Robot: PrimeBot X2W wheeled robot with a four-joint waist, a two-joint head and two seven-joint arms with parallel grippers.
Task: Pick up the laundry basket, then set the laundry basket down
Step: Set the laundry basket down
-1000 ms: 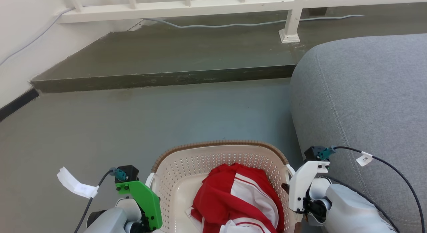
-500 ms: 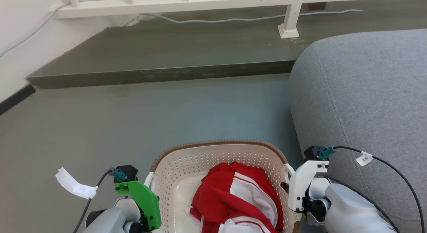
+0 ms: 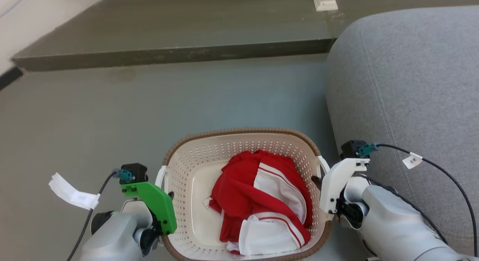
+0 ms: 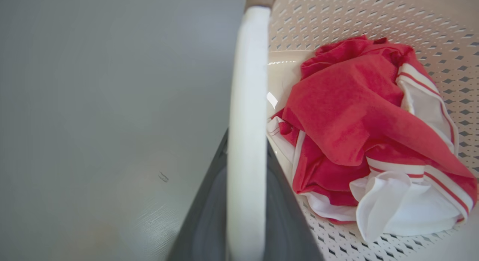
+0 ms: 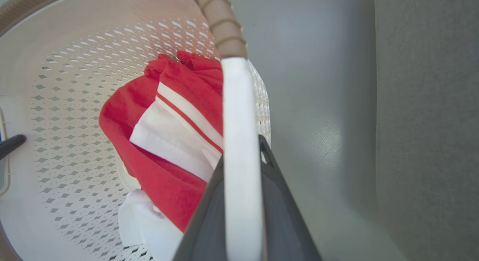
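Observation:
The laundry basket (image 3: pixel 209 156) is cream and perforated with a brown woven rim. It hangs between my two arms low in the head view, with a red and white garment (image 3: pixel 262 193) inside. My left gripper (image 3: pixel 168 195) is shut on the white left handle (image 4: pixel 247 104), whose bar runs between the dark fingers (image 4: pixel 209 201). My right gripper (image 3: pixel 317 180) is shut on the white right handle (image 5: pixel 239 115) in the same way. The basket's base is hidden, so I cannot tell whether it touches the floor.
A grey sofa (image 3: pixel 404 85) stands close on the right, almost touching my right arm. Grey floor (image 3: pixel 112 115) stretches ahead and to the left. A raised dark step (image 3: pixel 168 53) crosses the far side, with a white post foot (image 3: pixel 325 1) on it.
The camera has tilted down: the step and sofa slid up the picture and the railing left it. More of the basket shows. Both grips on the handles are unchanged.

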